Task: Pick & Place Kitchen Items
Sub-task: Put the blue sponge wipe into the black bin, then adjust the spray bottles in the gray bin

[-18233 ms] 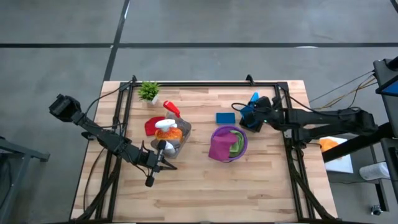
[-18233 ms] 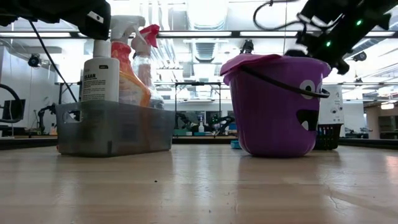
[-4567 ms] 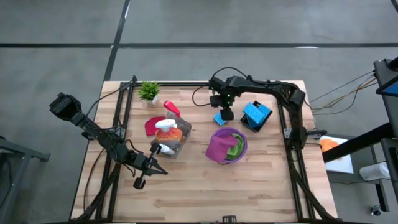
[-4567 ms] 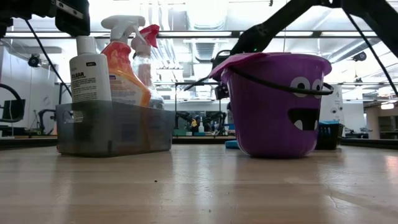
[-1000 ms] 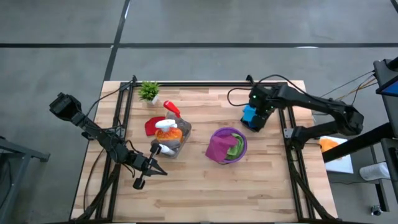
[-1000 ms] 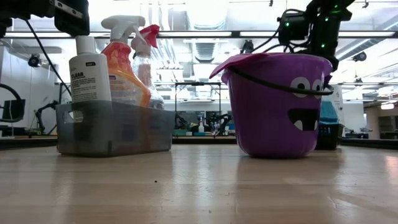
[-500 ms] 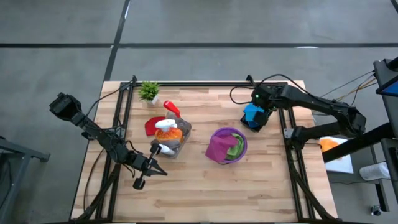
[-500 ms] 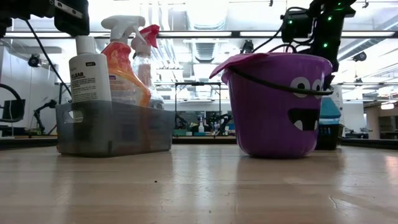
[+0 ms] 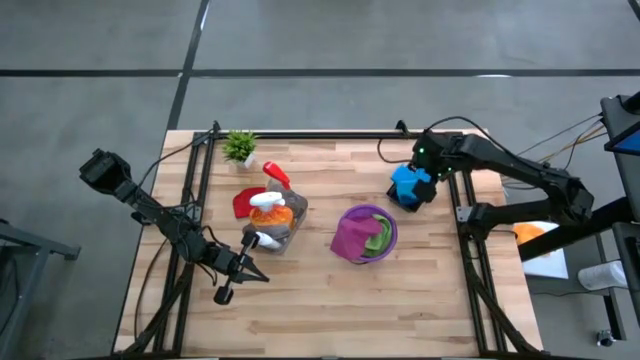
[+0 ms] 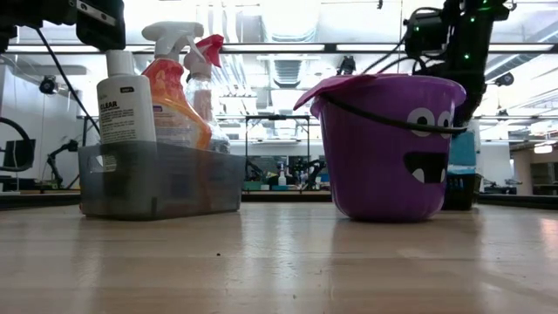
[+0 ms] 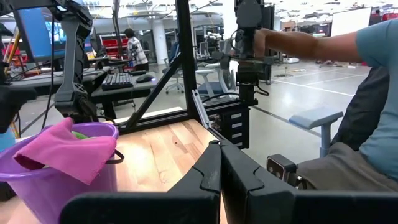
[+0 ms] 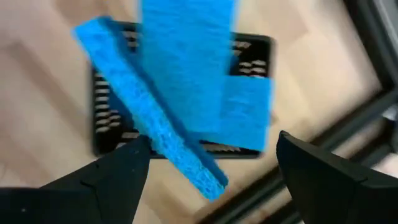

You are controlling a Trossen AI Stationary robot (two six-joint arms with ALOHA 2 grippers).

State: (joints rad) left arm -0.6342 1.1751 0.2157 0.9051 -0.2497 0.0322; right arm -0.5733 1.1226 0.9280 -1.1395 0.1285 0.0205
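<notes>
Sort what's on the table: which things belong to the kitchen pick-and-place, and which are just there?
Job:
blue rectangular sponges in a black mesh holder
orange spray bottle
white bottle
magenta cloth
green cloth
red cloth

Bystanders:
small green potted plant
</notes>
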